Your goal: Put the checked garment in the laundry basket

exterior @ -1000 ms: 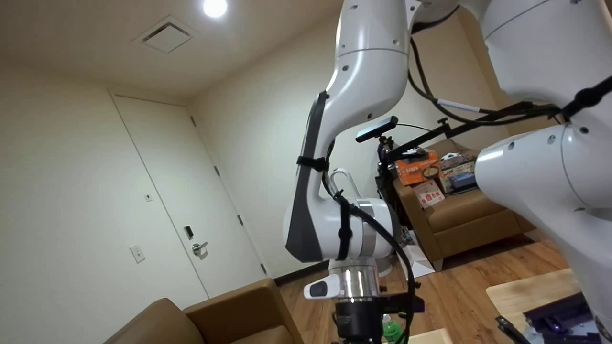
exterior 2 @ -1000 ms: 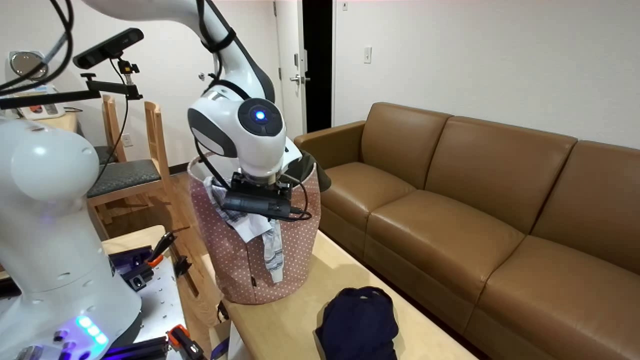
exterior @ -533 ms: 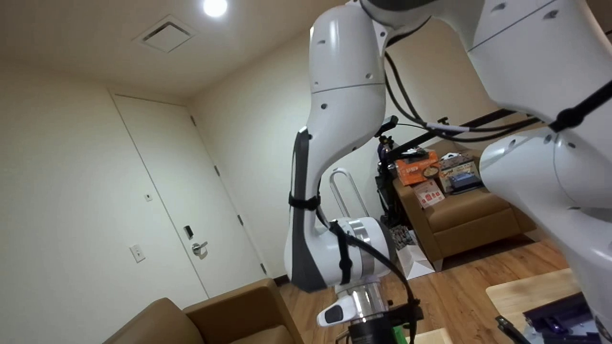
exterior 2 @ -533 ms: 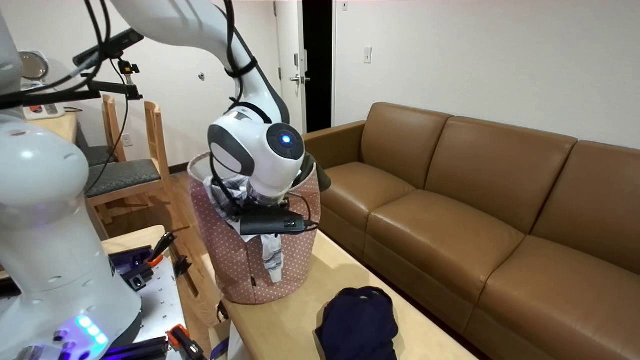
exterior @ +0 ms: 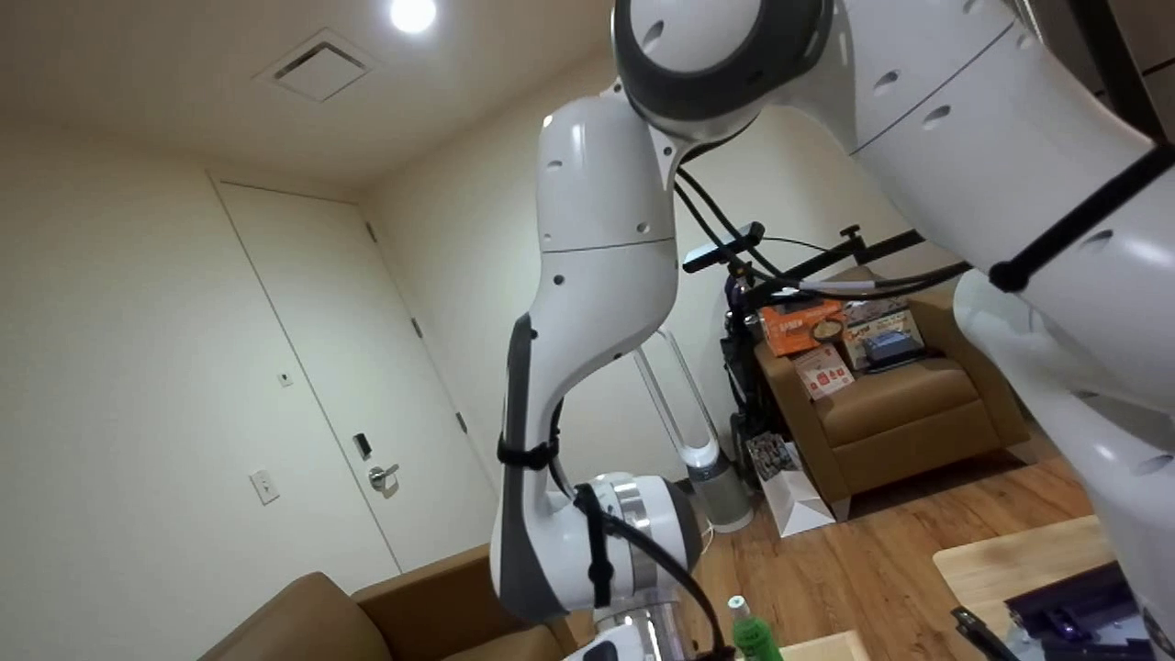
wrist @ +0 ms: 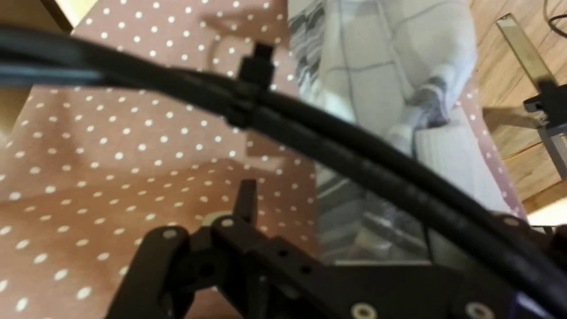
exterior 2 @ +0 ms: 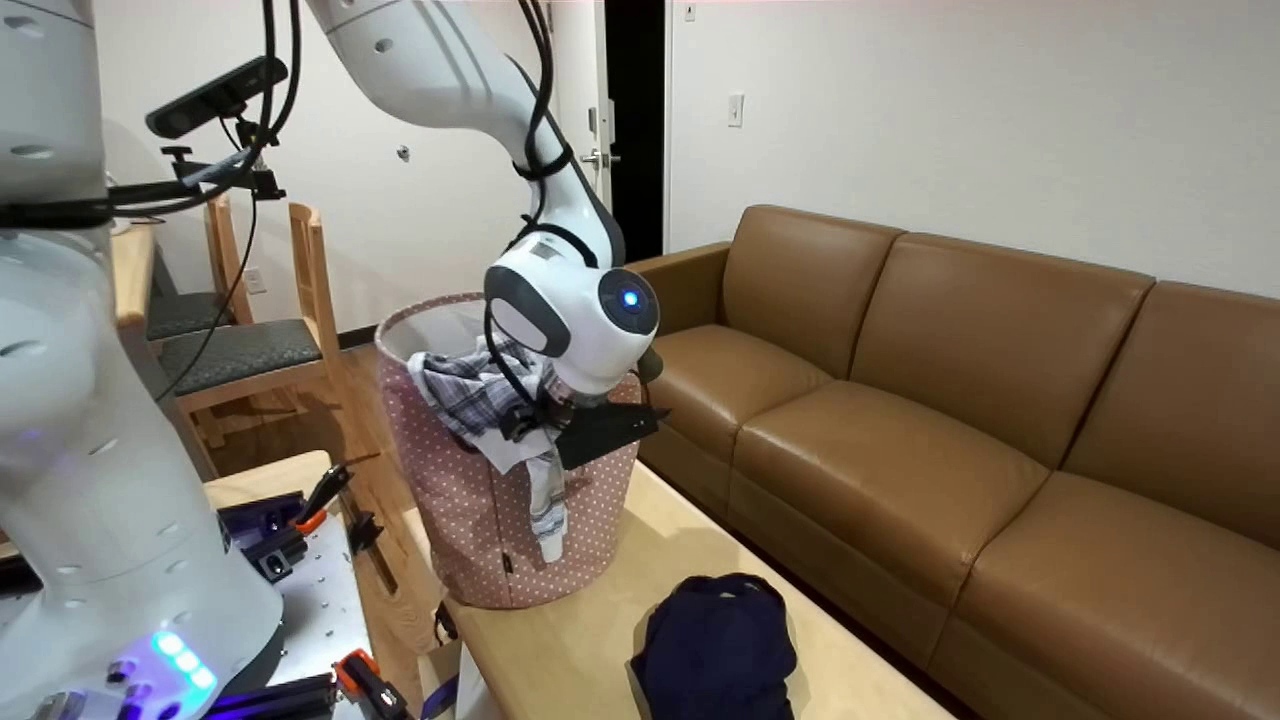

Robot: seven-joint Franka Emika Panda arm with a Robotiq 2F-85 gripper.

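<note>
Your checked shirt [exterior 2: 472,397] is only partly in: some of it bunches in the mouth of the basket [exterior 2: 462,520], the rest drapes over the basket's rim, and a sleeve [exterior 2: 547,505] hangs down outside its wall. You have the gripper [wrist: 383,208] just outside the basket, its jaws looking spread wide with nothing visibly pinched, though a cable [wrist: 345,156] hides part of the view. If you leave the overhang, its weight could drag the shirt back out of the basket. Pull away carelessly and a jaw or that cable may snag the sleeve; press inward and the basket's wall, likely soft, could buckle.
</note>
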